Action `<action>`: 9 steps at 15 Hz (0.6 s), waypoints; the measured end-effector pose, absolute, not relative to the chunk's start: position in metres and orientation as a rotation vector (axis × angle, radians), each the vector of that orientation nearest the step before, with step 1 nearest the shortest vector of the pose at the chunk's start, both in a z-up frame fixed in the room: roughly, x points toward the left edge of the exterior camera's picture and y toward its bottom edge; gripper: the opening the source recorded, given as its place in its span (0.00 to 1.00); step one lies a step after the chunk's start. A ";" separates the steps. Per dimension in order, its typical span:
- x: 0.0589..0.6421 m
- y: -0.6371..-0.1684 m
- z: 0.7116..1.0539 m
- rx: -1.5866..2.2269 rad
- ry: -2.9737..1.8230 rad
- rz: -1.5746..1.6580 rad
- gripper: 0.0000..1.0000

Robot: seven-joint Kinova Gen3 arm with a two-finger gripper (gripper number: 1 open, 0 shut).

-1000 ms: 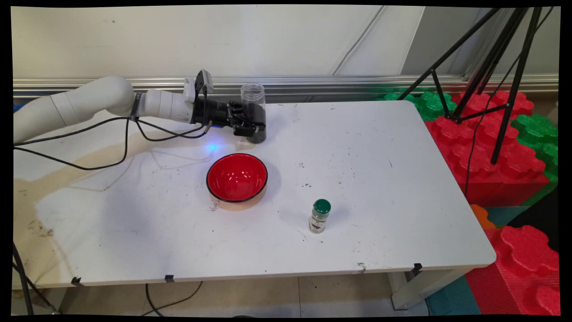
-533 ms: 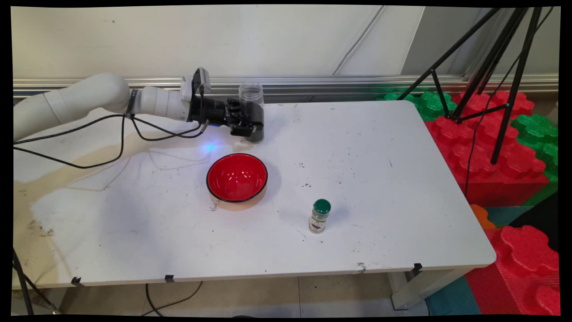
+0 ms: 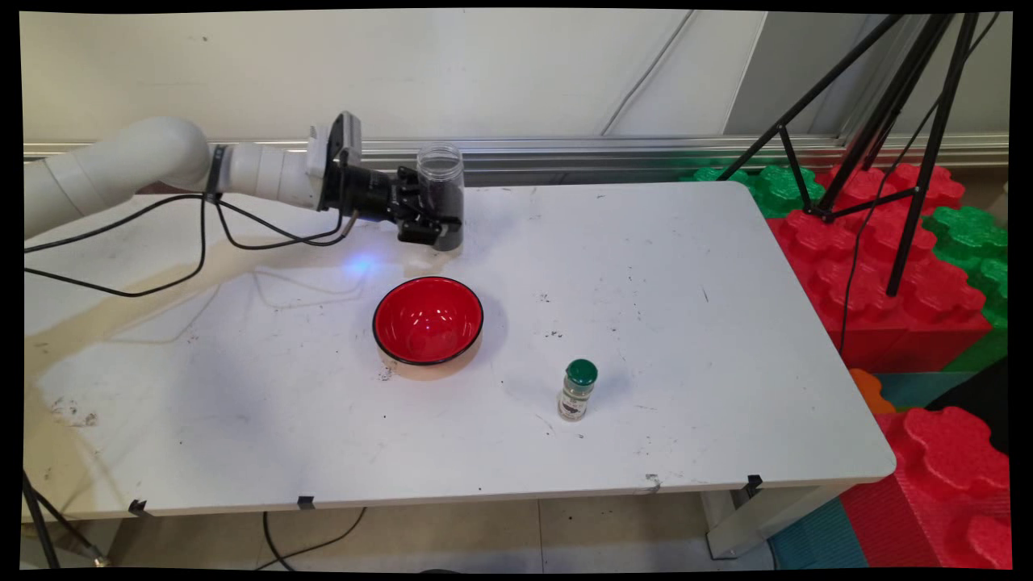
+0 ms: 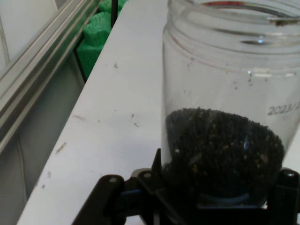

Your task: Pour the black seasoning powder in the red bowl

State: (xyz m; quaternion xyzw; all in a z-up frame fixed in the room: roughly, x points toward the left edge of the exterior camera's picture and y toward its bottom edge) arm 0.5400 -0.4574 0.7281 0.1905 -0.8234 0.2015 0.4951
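Gripper (image 3: 440, 218) is closed around the lower half of a clear plastic jar (image 3: 441, 181); fingers clamped on either side of it, seen in both views. Jar is lidless, held upright or nearly so, part-filled with dark granules (image 4: 220, 150); upper part of jar is clear and empty. Printed digits are visible on the jar wall in the hand view, not fully readable. Whether the jar base is touching the table (image 3: 686, 339) cannot be told; it sits at or just above the surface near the table's far edge.

White arm (image 3: 145, 161) is extended roughly level from the left toward the jar, black cables (image 3: 161, 242) hanging beneath it.

Places relative to the jar:
- Red bowl (image 3: 428, 321) with black rim is set near it, on the camera side, apart from it, upright, nothing seen inside.
- Small spice bottle (image 3: 578, 390) with green cap is stood upright well apart, farther toward the camera and to the right, past the bowl.
- Black tripod (image 3: 880, 121) and red and green foam blocks (image 3: 888, 242) are placed far to the right, off the table.
- Metal rail (image 3: 605, 149) along the wall is seen just behind it.
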 end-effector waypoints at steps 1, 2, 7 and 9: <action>0.542 -0.455 0.731 0.444 -2.005 0.496 0.00; 0.544 -0.454 0.733 0.431 -2.012 0.502 0.00; 0.554 -0.441 0.744 0.310 -2.077 0.550 0.00; 0.556 -0.437 0.746 0.258 -2.103 0.573 0.00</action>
